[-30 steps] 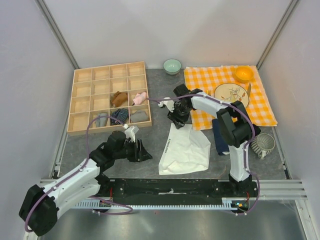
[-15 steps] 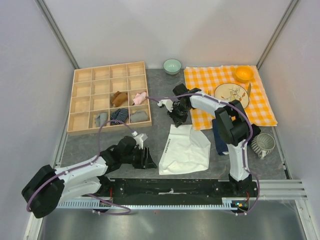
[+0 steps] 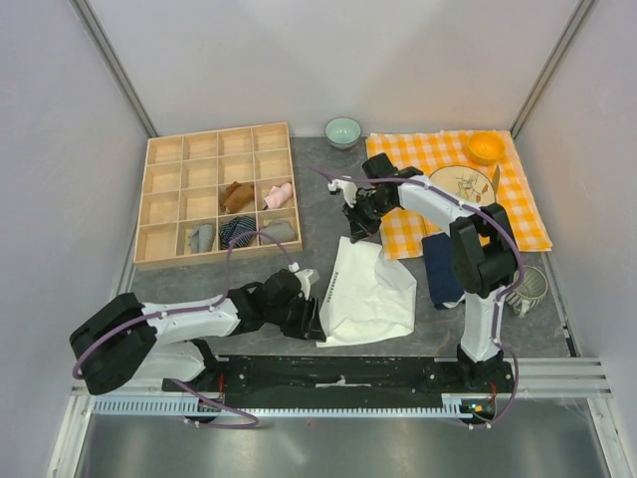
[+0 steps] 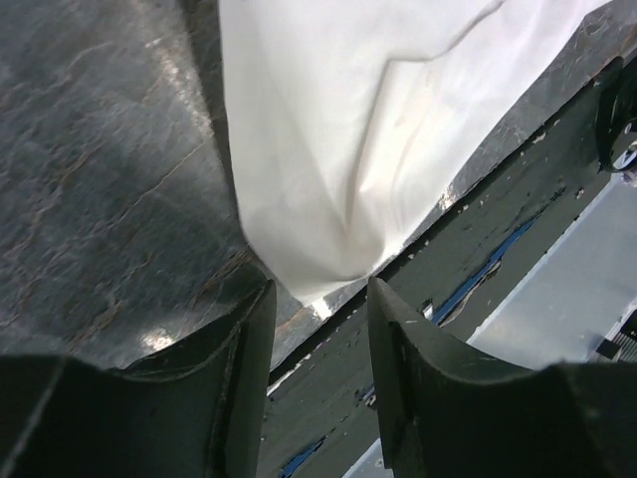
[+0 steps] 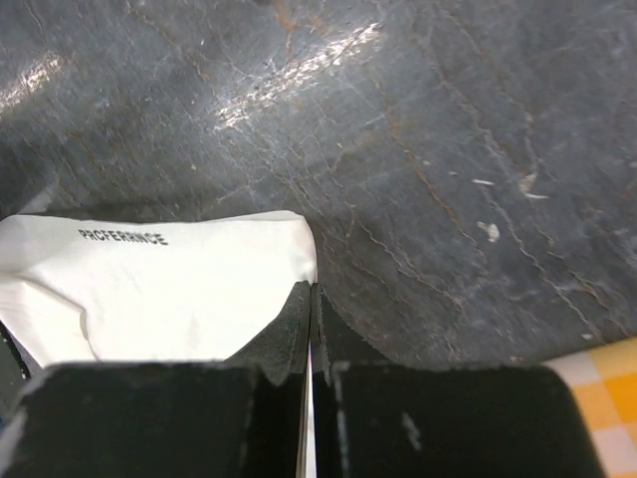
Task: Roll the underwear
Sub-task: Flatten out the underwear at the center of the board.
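The cream-white underwear [image 3: 370, 295] lies spread on the dark table in the middle, with black lettering near its left edge. My right gripper [image 3: 355, 236] is shut on its far left corner [image 5: 284, 234], a thin layer of white cloth pinched between the fingers [image 5: 299, 319]. My left gripper [image 3: 312, 321] stands open low over the table at the near left corner of the underwear [image 4: 338, 149]. That corner sits just ahead of its fingertips [image 4: 254, 319], with nothing between them. A rust-brown underwear [image 3: 236, 195] sits in a box compartment.
A wooden compartment box [image 3: 164, 204] at the left holds a dark striped sock bundle [image 3: 237, 231], a pink roll [image 3: 278, 194] and grey rolls. The orange checked cloth [image 3: 518, 214] carries a plate [image 3: 460, 184] and an orange bowl [image 3: 486, 146]. A green bowl [image 3: 343, 130], a dark blue cloth [image 3: 438, 269] and a mug [image 3: 528, 287] stand nearby.
My right gripper has shut on the far corner of the white underwear and drawn it slightly up and away. My left arm has swung right to the near left corner.
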Robot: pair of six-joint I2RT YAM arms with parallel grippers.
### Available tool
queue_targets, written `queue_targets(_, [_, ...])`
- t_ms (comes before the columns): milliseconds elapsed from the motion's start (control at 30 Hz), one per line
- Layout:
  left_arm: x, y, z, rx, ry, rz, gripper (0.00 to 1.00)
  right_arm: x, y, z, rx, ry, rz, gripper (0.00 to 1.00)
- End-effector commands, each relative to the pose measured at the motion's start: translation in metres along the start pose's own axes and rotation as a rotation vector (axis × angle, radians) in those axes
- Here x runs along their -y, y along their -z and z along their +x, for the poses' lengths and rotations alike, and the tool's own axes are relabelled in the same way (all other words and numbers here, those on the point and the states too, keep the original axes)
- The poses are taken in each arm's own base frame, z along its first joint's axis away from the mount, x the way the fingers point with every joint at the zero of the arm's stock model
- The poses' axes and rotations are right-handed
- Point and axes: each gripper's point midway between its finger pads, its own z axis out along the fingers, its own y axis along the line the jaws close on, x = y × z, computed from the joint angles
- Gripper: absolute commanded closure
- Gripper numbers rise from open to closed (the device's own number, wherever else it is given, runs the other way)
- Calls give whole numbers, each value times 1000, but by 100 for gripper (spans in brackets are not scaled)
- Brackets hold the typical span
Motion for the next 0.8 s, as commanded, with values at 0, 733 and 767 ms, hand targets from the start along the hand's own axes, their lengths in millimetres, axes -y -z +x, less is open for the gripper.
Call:
queue_targets(0, [-7, -11, 1, -25, -21, -73, 51, -6, 12, -17, 86, 8, -19, 100])
queue_targets(733, [-42, 39, -19, -67, -125, -487, 98, -22, 60, -44, 228, 43, -13, 100])
queue_targets(767, [-36, 46, -25, -55, -137, -488, 98, -24, 64, -47, 241, 47, -8, 100])
